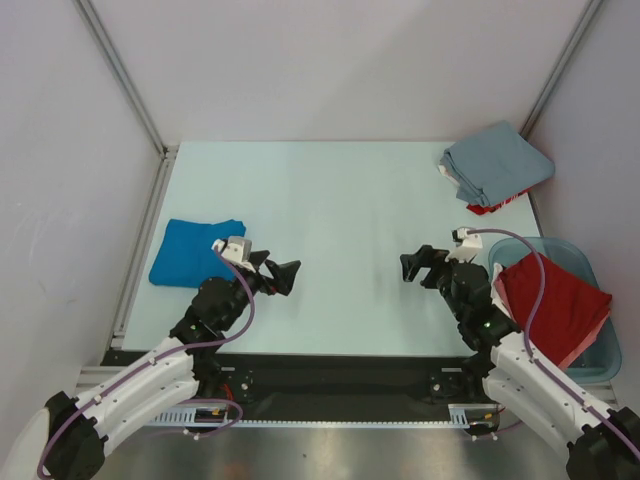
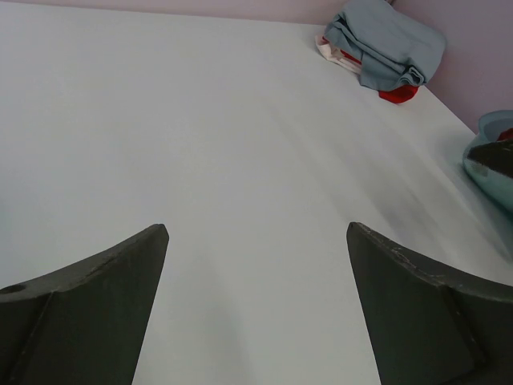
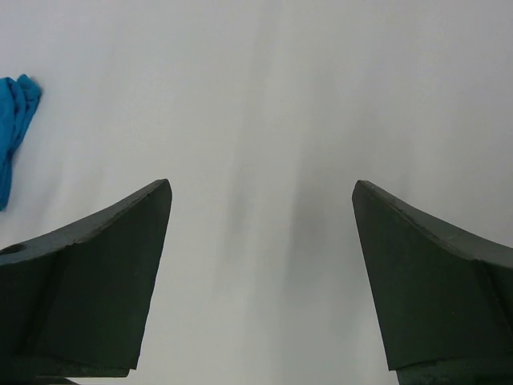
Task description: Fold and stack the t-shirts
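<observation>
The left pincer (image 1: 278,270) and right pincer (image 1: 420,264) faced each other over the near middle of the pale table (image 1: 340,190), each with its fingers spread wide apart and gripping nothing. A blue shirt (image 1: 196,252) lay folded at the table's left edge, just beside the left arm. In the far right corner, a grey-blue shirt (image 1: 498,163) topped a small pile, with red and white cloth showing beneath it. A red shirt (image 1: 552,298) lay crumpled over a translucent bin (image 1: 598,362) at the near right, just beside the right arm.
</observation>
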